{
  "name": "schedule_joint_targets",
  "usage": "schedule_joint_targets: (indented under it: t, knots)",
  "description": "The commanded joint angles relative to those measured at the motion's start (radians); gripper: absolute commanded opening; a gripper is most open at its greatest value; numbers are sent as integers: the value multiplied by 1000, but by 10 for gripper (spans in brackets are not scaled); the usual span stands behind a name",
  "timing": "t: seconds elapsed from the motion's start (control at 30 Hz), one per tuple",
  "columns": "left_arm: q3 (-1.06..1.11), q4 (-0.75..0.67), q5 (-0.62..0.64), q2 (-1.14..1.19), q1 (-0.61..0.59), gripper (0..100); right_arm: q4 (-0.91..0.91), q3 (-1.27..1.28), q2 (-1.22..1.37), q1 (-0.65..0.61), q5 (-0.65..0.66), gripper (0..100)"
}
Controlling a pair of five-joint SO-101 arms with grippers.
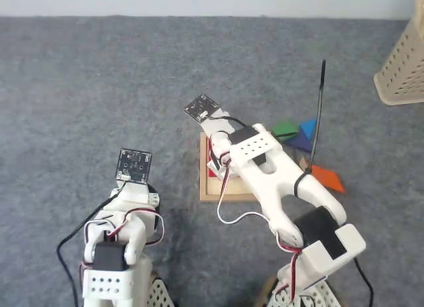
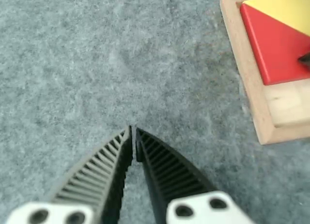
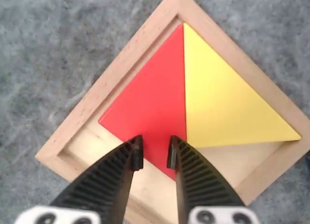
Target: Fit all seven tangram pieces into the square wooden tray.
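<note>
While the red triangle (image 3: 150, 98) and yellow triangle (image 3: 223, 108) sit in the tray (image 3: 123, 64), the orange piece (image 1: 326, 178) and others lie beside it on the worktop; right end effector (image 3: 155, 151) parted, empty, over the red; left end effector (image 2: 133, 137) clenched, empty.

no readable text, labels, numbers or signs on any surface, pieces plain-coloured

High camera overlooks the table (image 1: 99, 88) — wrist cameras face down, close, both catching the tray (image 2: 246, 64).

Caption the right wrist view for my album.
Right pincer poised over the red triangle, beside the yellow triangle, in the wooden tray.
</note>
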Motion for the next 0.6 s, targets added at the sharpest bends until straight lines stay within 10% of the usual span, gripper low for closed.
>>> schedule_joint_targets:
  t: [0.0, 0.57]
  knots:
    - [-5, 5, 9, -3, -5, 11, 5, 26, -16, 15, -12, 97]
    - [-5, 5, 9, -3, -5, 11, 8, 31, -73, 22, -6, 96]
